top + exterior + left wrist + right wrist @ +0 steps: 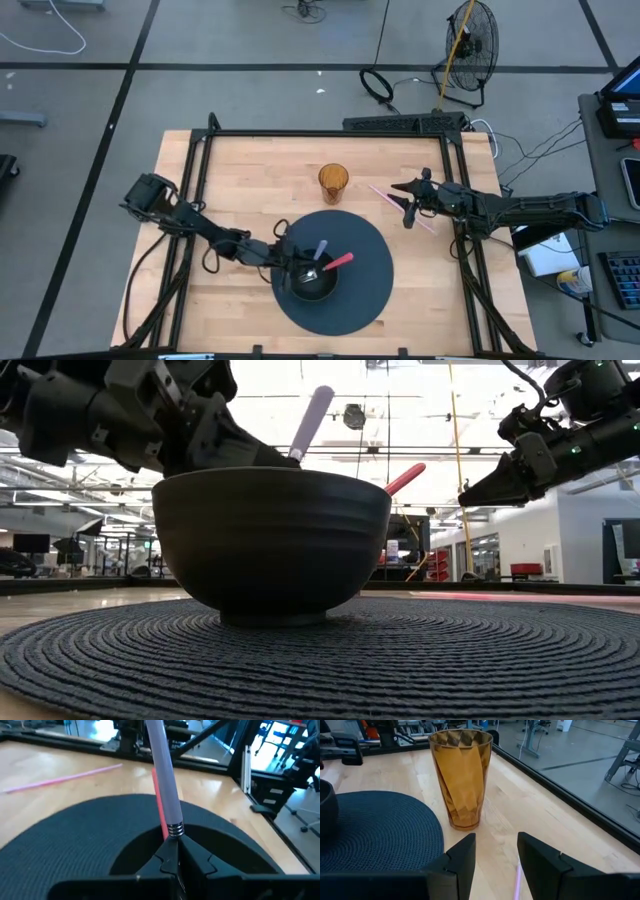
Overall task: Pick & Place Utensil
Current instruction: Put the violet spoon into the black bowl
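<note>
A black bowl (313,281) (270,540) stands on a dark round woven mat (365,290). Two utensils stand in the bowl, one with a lavender handle (321,248) (310,420) and one with a red handle (340,262) (405,478). My left gripper (298,270) (173,851) reaches over the bowl's left rim and is shut on the lavender one. My right gripper (408,203) (495,860) hovers open above a thin pink stick (395,203) (517,880) lying on the wood. An amber cup (333,182) (461,775) stands upright beyond the mat. My left gripper pinches the lavender utensil between its two fingers (160,862), on the metal neck (173,831) just below the handle's ringed end. The fingers come from the table's left, slanting down into the bowl. The handle sticks up past them, tilted away. The fingers and bowl hide its lower end.
Black frame rails (330,132) run along the table's far and side edges. Bare wood (240,190) lies left of the cup and around the mat. Cables, a fan (470,40) and desks sit on the floor outside the table.
</note>
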`<state>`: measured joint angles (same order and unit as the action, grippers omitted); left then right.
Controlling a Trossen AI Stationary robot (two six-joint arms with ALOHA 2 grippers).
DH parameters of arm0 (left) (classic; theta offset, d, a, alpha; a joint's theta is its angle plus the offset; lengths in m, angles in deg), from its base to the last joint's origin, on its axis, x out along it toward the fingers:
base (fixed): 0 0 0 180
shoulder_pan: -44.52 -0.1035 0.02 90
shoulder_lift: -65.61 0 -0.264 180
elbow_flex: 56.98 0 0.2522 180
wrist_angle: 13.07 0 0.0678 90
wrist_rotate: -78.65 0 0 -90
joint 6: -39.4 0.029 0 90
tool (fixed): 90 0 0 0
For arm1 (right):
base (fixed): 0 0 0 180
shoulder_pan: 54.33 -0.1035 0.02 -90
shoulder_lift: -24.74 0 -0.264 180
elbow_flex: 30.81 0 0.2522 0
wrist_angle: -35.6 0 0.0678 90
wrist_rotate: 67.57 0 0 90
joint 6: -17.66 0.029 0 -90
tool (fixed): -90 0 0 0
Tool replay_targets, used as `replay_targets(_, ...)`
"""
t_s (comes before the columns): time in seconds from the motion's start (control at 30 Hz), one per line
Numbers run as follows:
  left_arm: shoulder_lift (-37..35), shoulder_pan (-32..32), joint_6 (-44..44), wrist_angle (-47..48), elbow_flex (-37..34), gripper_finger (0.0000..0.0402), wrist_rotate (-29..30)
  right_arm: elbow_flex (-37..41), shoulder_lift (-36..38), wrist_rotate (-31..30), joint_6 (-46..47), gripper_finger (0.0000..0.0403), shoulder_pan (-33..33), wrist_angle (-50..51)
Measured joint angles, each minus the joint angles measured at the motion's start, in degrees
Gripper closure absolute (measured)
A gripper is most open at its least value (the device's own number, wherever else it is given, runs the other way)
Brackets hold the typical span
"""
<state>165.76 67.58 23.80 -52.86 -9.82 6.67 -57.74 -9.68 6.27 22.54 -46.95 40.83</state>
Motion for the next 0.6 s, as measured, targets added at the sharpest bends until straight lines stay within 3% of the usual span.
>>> replay_targets(0.27, 0.1, -0.2, -2.1, 3.7, 0.0, 0.0397, -0.2, 0.0, 0.0, 0.0, 0.0, 0.0259, 0.0, 0.0)
replay_targets(0.6, 0.1, -0.9, -2.2, 4.6, 0.0, 0.0371, -0.2, 0.0, 0.0, 0.0, 0.0, 0.0259, 0.0, 0.0)
